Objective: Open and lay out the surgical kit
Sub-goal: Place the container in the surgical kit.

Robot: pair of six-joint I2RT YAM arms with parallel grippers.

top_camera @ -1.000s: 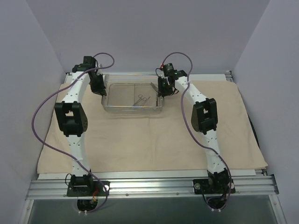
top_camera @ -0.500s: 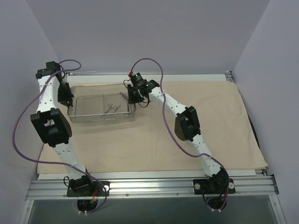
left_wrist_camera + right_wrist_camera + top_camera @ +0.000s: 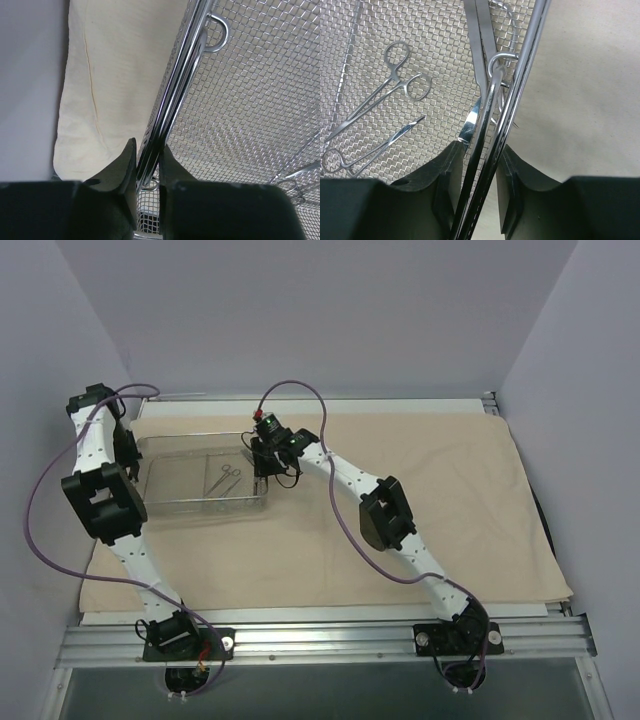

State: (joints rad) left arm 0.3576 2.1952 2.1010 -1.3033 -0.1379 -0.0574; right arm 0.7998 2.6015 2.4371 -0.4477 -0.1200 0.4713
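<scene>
We keep both ends level and in step so the tray stays flat and the instruments do not slide. The left gripper pinches its left rim, the right gripper its right rim. The tray is now at the cloth's far left; a second ago it was at far centre.

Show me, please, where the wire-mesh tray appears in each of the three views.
Top external: the wire-mesh tray lies left of centre, in the far half of the picture.
Left wrist: its rim runs diagonally, gripped by the left claw; mesh fills the right side.
Right wrist: its mesh fills the left side; the rim sits in the right claw.
Shared landmark: the beige cloth beneath the tray.
</scene>
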